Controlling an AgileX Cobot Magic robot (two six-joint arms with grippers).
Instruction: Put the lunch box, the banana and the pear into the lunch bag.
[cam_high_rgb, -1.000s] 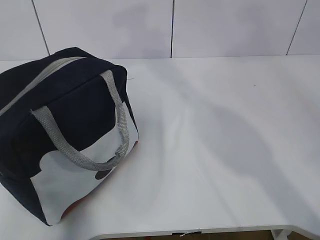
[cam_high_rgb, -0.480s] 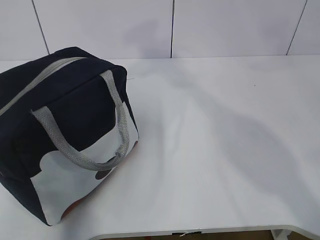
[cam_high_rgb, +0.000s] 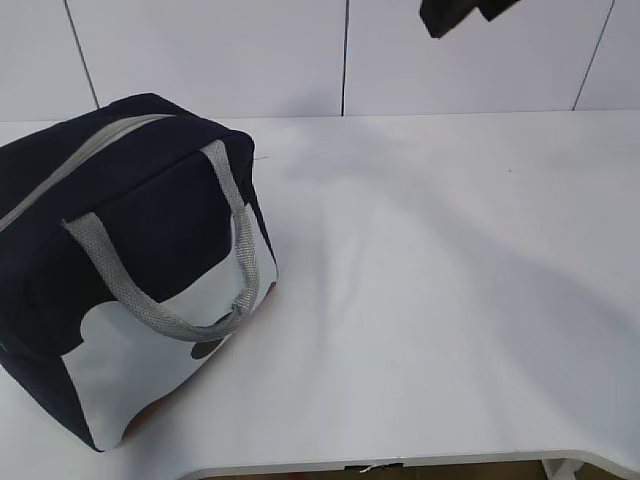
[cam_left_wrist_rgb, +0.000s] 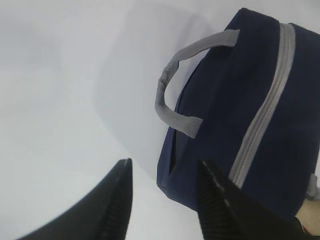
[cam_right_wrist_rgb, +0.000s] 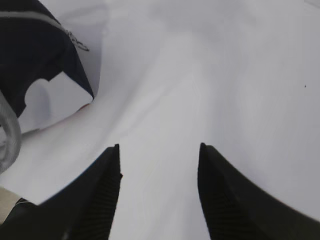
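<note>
I find the lunch bag (cam_high_rgb: 130, 270) standing at the left of the white table (cam_high_rgb: 430, 300), zipper (cam_left_wrist_rgb: 262, 120) drawn across its top, grey handles hanging slack. My left gripper (cam_left_wrist_rgb: 165, 175) hangs above the table just beside the bag's end, fingers parted with nothing between them. My right gripper (cam_right_wrist_rgb: 159, 155) is raised over bare table right of the bag, fingers spread and empty; a dark part of an arm (cam_high_rgb: 455, 15) shows at the exterior view's top edge.

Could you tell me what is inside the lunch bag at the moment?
That cannot be seen: the lunch bag has its grey zipper closed along the top, covering the interior. No lunch box, banana or pear shows anywhere on the table.
</note>
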